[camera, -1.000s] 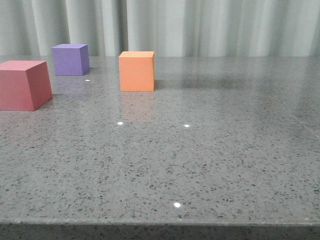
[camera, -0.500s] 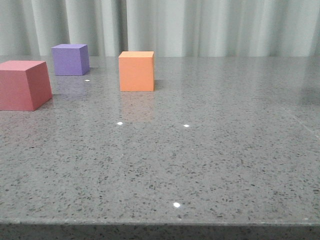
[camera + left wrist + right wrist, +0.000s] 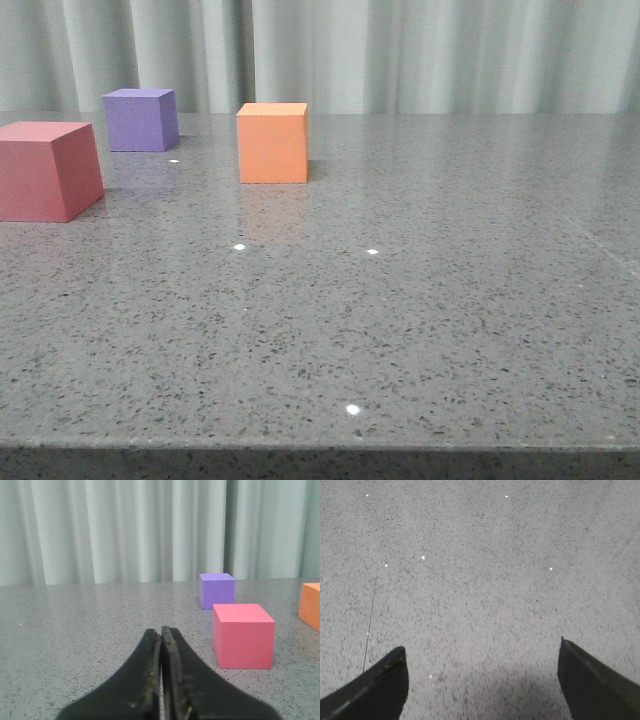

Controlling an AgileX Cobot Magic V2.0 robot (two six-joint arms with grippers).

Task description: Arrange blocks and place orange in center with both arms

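Observation:
In the front view the orange cube (image 3: 273,143) stands on the grey speckled table (image 3: 400,330), left of the middle. The purple cube (image 3: 141,119) is farther back to its left. The pinkish-red cube (image 3: 45,170) is nearest, at the left edge. Neither gripper shows in the front view. In the left wrist view my left gripper (image 3: 161,630) is shut and empty, low over the table; the pinkish-red cube (image 3: 243,635), the purple cube (image 3: 217,590) and the edge of the orange cube (image 3: 311,605) lie ahead of it. In the right wrist view my right gripper (image 3: 481,652) is open over bare table.
A pale pleated curtain (image 3: 400,55) hangs behind the table's far edge. The table's front edge (image 3: 320,445) runs along the bottom of the front view. A thin seam line (image 3: 374,595) crosses the tabletop in the right wrist view.
The faint shadow on the table's right side has faded and drawn off to the right. The three cubes have not moved.

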